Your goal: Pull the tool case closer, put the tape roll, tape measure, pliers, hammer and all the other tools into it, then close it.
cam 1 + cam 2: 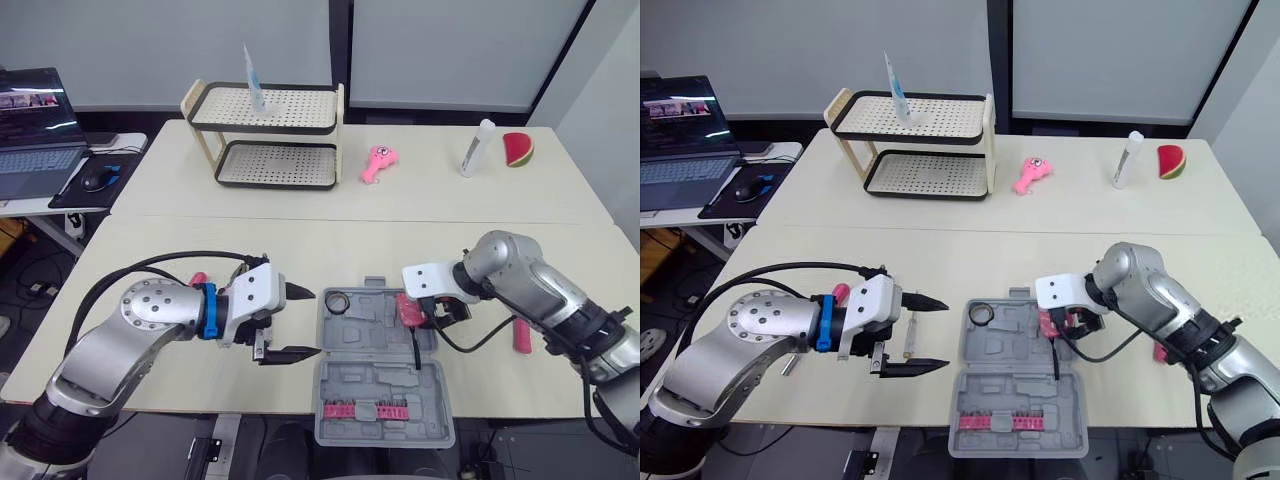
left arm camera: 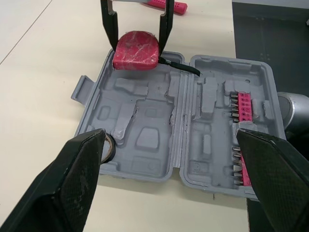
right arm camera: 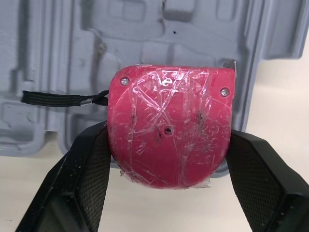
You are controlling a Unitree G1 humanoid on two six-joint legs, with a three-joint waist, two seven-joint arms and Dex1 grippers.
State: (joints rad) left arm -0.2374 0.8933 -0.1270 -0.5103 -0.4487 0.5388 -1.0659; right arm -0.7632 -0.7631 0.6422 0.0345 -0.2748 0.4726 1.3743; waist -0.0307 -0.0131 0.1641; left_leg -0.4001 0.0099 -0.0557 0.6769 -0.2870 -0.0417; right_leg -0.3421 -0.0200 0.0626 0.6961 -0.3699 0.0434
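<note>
Right wrist view gives us the right gripper point(image 3: 169, 145) clenched on the tape measure point(image 2: 136, 50), 1 black finger on each narrow edge, holding it over the far right corner of the tool case point(image 1: 385, 380). We cannot tell whether it touches the moulded tray yet. We judge the task under way but far from finished. The case lies open in 2 halves near the front edge of the table, so the pulling step looks done. The tape roll point(image 1: 337, 300) sits in the far left corner of the case, and a pink bit strip point(image 2: 243, 125) lines the near half. The tape measure is not yet let go. A pink-handled tool point(image 1: 522, 335) lies on the table to the right of the case, and we cannot tell which tool it is. Pliers, hammer and closing are all left to do. The left gripper point(image 1: 315, 322) hangs just left of the case with its 2 fingers spread and nothing between them. The tape measure is red and rounded, wrapped in crinkled clear film, with 2 small screws and a black strap trailing across the tray.
</note>
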